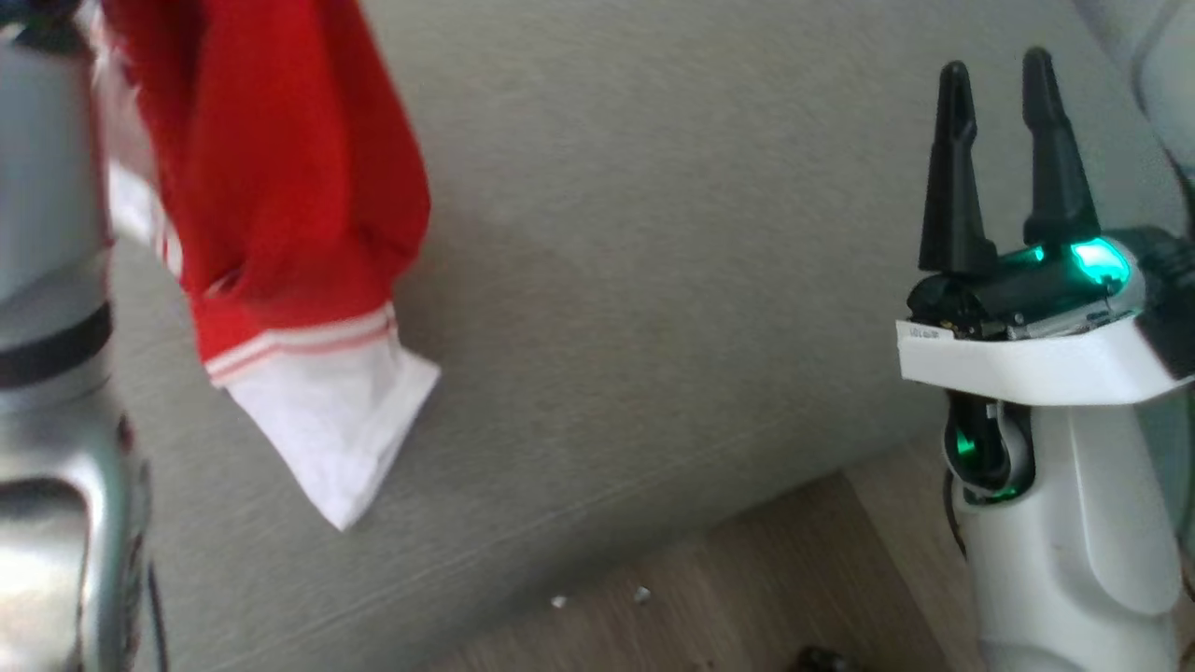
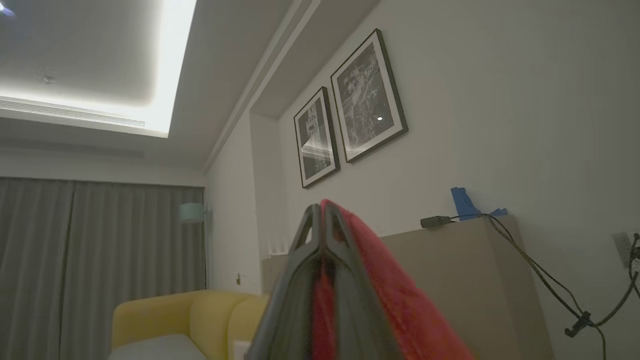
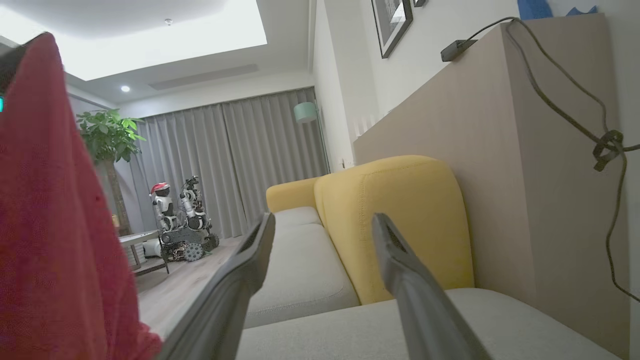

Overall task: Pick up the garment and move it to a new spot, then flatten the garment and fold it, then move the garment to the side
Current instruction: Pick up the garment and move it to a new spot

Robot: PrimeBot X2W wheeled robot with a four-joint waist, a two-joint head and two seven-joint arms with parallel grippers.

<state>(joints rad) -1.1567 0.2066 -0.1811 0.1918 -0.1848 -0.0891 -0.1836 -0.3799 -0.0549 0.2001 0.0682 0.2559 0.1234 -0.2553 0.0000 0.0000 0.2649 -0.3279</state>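
A red garment (image 1: 280, 159) with white cuffs and stripes hangs in the air at the upper left of the head view, above the grey sofa seat (image 1: 653, 280). In the left wrist view my left gripper (image 2: 322, 210) is shut on the garment, and red cloth (image 2: 395, 295) drapes down over its right finger. My right gripper (image 1: 999, 84) stands open at the right of the head view, well apart from the garment, with nothing between its fingers. The right wrist view shows the red cloth (image 3: 55, 225) hanging at its left edge.
The silver forearm (image 1: 47, 392) of my left arm fills the left edge. Wooden floor (image 1: 728, 588) shows below the sofa's front edge. The wrist views show yellow sofa cushions (image 3: 400, 215), a beige cabinet (image 3: 525, 150) with a trailing cable, curtains and another robot (image 3: 175, 220) by a low table.
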